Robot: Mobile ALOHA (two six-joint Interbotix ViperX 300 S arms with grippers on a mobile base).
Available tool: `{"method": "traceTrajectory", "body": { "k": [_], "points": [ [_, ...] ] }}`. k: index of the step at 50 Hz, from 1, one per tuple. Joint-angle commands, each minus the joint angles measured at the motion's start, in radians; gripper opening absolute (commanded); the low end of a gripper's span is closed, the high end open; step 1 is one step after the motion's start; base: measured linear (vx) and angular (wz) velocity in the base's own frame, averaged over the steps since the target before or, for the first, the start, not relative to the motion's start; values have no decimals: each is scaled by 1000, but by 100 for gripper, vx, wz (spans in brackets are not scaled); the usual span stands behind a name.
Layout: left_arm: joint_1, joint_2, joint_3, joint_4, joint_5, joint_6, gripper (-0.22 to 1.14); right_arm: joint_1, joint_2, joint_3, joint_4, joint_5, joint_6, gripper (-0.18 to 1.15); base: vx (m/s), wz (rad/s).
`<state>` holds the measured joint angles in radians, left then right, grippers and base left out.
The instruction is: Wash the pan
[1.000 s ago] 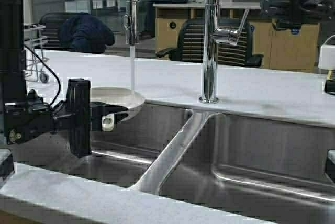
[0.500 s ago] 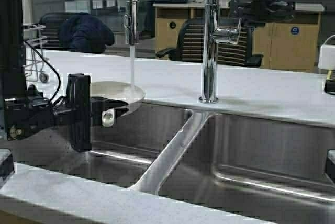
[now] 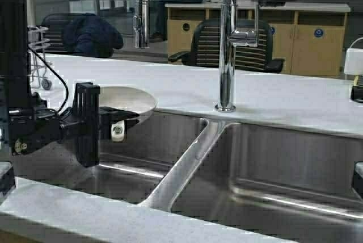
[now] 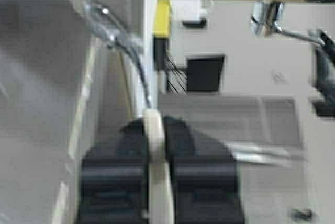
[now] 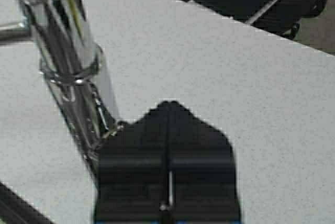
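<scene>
Here the left gripper (image 3: 113, 125) pinches the short handle of the small round cream-white pan (image 3: 126, 101), which looks stiff, light and probably wet and slippery, while the right gripper (image 5: 168, 130) has its jaws pressed together at the chrome faucet lever (image 3: 249, 30).

Faucet (image 3: 228, 44) stands between pan (image 3: 126, 100) and right basin (image 3: 283, 175).

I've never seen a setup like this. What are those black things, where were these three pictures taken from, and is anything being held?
It is a robot with two arms. The wide picture looks down from its frame onto a double steel sink. The left gripper clamps the handle of a small white pan over the left basin. The right gripper is up at the faucet lever, fingers closed. The other two pictures come from cameras on each wrist: one shows the pan's handle edge-on between black fingers, the other the faucet's chrome stem.
</scene>
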<state>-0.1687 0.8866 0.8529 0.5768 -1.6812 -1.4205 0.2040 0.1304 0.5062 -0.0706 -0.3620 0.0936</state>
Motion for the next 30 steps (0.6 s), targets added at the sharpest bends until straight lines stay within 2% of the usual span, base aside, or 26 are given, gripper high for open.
{"method": "traceTrajectory", "body": {
  "k": [1,8,16,23,30],
  "points": [
    [6,-129,63,-106,167,55,3,-6,-126,89,31,-17,2,7,0,0],
    [6,-301,81,-100,545,129,3,-5,-173,175,49,-21,11,7,0,0],
    [-3,-517,31,-57,1200,204,3,12,-212,261,123,-67,34,7,0,0],
    [-49,-643,-69,-35,1690,397,3,28,-239,316,141,-126,38,7,0,0],
    [-100,-663,-176,-32,1997,591,3,29,-247,342,143,-163,46,7,0,0]
  ]
}}
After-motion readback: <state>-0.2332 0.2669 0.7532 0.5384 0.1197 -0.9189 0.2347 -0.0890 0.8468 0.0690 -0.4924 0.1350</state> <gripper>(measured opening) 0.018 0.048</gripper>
